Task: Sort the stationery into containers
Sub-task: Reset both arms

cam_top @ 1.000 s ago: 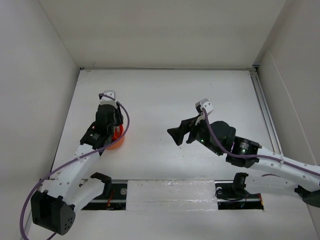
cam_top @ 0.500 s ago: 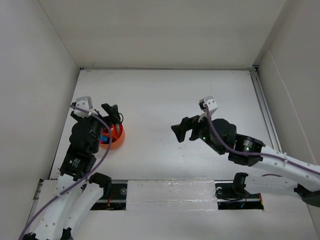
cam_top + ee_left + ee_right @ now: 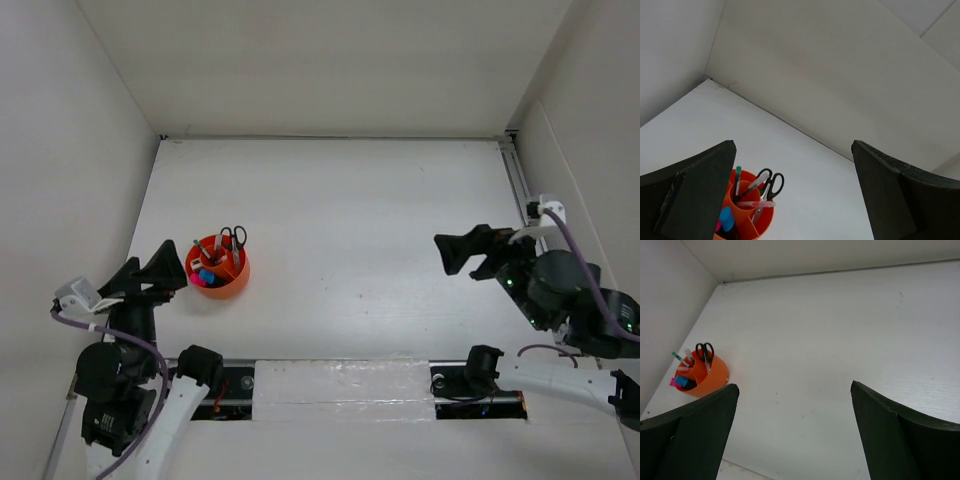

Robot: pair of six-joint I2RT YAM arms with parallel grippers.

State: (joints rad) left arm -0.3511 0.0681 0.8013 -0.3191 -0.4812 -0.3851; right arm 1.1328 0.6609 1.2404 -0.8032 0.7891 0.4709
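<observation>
Stationery (image 3: pixel 213 265) stands gathered in the orange cup (image 3: pixel 232 284) on the left of the counter (image 3: pixel 350 200): scissors (image 3: pixel 234 238), highlighters (image 3: pixel 726 220) and pens (image 3: pixel 737 177). Left end effector (image 3: pixel 148 278) and right end effector (image 3: pixel 465 248) hang spread and empty, apart from the cup. Judgement: sorting appears complete, and the next move calls only for parking both arms.

From high overhead at the near edge, the fixed camera looks down on the whole white counter (image 3: pixel 350 220). The left wrist camera sits raised and close to the cup, peering out past the left gripper (image 3: pixel 793 145) toward the counter's far corner. The right wrist camera, framed by the right gripper (image 3: pixel 795 386), looks across the counter from farther off. All three views take in the orange cup (image 3: pixel 218 268).
</observation>
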